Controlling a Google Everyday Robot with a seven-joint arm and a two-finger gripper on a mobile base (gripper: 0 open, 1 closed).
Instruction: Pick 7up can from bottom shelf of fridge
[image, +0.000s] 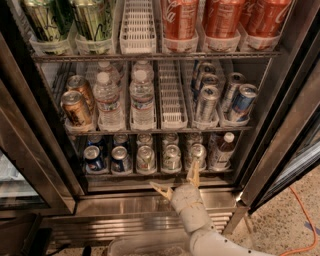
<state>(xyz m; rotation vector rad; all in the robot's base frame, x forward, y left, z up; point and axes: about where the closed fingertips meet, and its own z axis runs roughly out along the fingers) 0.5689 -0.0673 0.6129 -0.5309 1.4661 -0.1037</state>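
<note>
On the bottom shelf (107, 174) of the fridge (277, 130), at the front of a whitish lane tray near the middle of the row: the 7up can (171, 158), upright, long axis vertical, silver top and pull tab turned up. Lies just beyond and above the gripper (175, 178), roughly in line with the gap between the fingers (193, 172). Fingers spread wide and holding nothing: one raised toward the shelf edge just right of the can, the other pointing low to the left over the steel base panel (120, 204). Not yet touching can or rack. Calls, by the look of it, for a straight reach forward so the spread closes across the can's round side, not over its top. Flanked closely by look-alike silver-topped cans (146, 158) on both sides, then dark blue cans (94, 159) further left and a dark bottle (220, 150) far right. No print legible on the can's pale side. Higher up, white Coca-Cola script readable on the red cans (177, 17); green cans (92, 20), water bottles (142, 97) and slim silver-and-blue cans (206, 102) without readable labels.
</note>
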